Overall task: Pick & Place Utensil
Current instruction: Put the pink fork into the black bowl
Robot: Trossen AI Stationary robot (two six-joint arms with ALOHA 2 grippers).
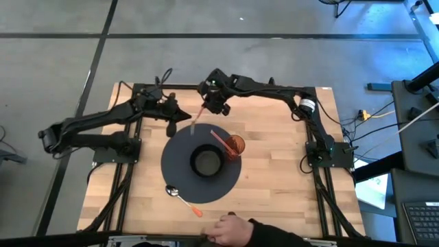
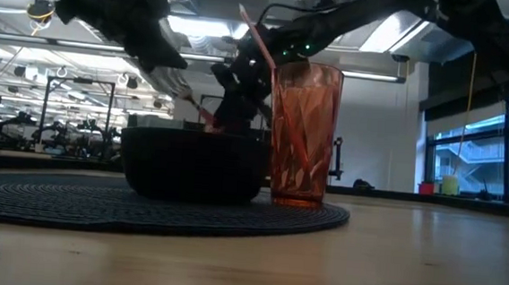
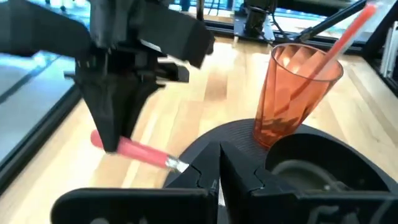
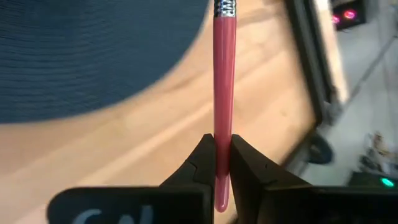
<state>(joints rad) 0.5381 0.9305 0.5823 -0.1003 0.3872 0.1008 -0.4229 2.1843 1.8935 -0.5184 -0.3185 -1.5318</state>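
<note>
My right gripper [image 1: 206, 108] hovers over the far edge of the round dark mat [image 1: 180, 147], shut on a pink-handled utensil [image 1: 197, 115]. The utensil's metal end [image 1: 193, 127] points toward the mat. My left gripper [image 1: 186, 118] is level beside it with its fingers together. In the left wrist view the utensil's ferrule [image 3: 176, 164] runs in behind those fingers [image 3: 205, 174]. A black bowl [image 1: 206, 161] and an orange cup [image 1: 235, 146] stand on the mat. The cup holds a second pink utensil [image 1: 221, 140]. My right gripper pinches the pink handle near its free end [image 4: 222, 146] between the two fingers. The handle's tip reaches back between them, and the rest juts out ahead of the fingertips. The utensil is lifted clear, slanting down toward the mat. My left gripper: whether it touches the utensil's metal end cannot be told, since its own fingers hide it.
A spoon with an orange handle [image 1: 182, 198] lies at the mat's near edge. A person's hand [image 1: 230, 230] rests at the table's near edge. Bare wood lies to the right of the cup and the mat.
</note>
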